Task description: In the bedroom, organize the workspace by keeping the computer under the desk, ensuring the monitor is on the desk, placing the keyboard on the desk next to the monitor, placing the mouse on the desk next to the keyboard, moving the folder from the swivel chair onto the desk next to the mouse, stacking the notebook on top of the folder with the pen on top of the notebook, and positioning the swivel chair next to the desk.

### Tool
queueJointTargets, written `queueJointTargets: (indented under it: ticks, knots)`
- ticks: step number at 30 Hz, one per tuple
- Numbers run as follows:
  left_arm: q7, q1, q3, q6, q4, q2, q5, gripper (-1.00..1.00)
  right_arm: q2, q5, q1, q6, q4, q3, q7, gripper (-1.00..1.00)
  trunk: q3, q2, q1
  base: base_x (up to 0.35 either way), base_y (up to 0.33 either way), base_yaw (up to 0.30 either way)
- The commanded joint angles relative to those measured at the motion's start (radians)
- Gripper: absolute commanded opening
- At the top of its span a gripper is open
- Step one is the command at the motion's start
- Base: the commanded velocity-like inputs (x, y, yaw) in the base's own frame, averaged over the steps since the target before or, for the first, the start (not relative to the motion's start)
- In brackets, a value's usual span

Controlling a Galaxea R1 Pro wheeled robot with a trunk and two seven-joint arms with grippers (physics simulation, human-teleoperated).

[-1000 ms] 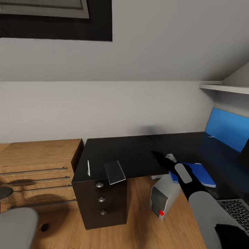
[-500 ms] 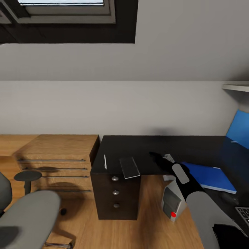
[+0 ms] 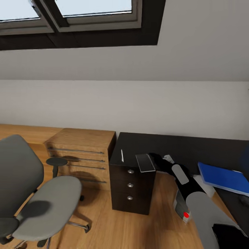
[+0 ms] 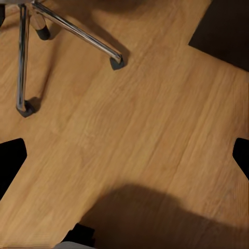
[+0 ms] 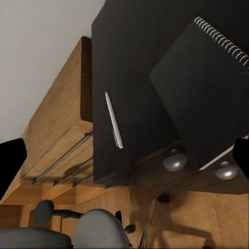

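Notebook (image 3: pixel 145 163) sits at the near edge of the table (image 3: pixel 180 148), overhanging the front above the drawer unit (image 3: pixel 131 186); pen (image 3: pixel 121 155) lies just beside it toward the table's end. Folder (image 3: pixel 223 178) is already on the table further right, with the computer (image 3: pixel 182 207) on the floor below, partly behind my right arm. Swivel chair (image 3: pixel 38 193) stands well apart from the table, seat bare.

Right gripper (image 3: pixel 155 159) hovers close to the notebook's right edge. In the right wrist view I see the notebook (image 5: pixel 205 93) and pen (image 5: pixel 114 127) straight ahead with a finger tip at each frame edge, so jaws look wide and hold nothing. Left wrist view has floor (image 4: pixel 135 124), chair legs (image 4: pixel 67 31) and a corner of the drawer unit; finger tips at both frame edges, so those jaws read wide too.

My read: next is picking the notebook for stacking on the folder. It's thin and flat, so I'd use the overhang: come in low from the front, one finger under the protruding edge, one on top, pinch firmly, lift level. Avoid nudging the pen off the end.
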Motion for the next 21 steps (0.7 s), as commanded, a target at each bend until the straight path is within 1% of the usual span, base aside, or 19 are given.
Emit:
queueJointTargets:
  ticks: [1, 10, 14, 21]
  knots:
    - [0.007, 0.000, -0.003, 0.004, -0.002, 0.001, 0.005, 1.00, 0.000, 0.000, 0.000, 0.006, 0.000, -0.004, 0.003, 1.00, -0.001, -0.001, 0.000, -0.015, 0.004, 0.272]
    - [0.007, 0.000, -0.002, 0.004, -0.002, 0.001, 0.005, 1.00, -0.001, 0.000, 0.000, 0.006, 0.003, -0.005, 0.005, 1.00, -0.001, -0.001, 0.000, -0.006, 0.001, 0.260]
    - [0.007, 0.000, -0.002, 0.004, -0.003, 0.001, 0.005, 1.00, -0.004, 0.001, 0.000, 0.007, 0.003, -0.006, 0.007, 1.00, -0.001, -0.001, 0.000, -0.001, 0.000, 0.105]
    - [0.010, 0.000, -0.002, 0.005, -0.010, 0.000, 0.008, 1.00, -0.010, 0.000, 0.009, 0.008, 0.002, -0.007, 0.019, 1.00, -0.001, -0.001, 0.000, 0.000, 0.000, 0.025]
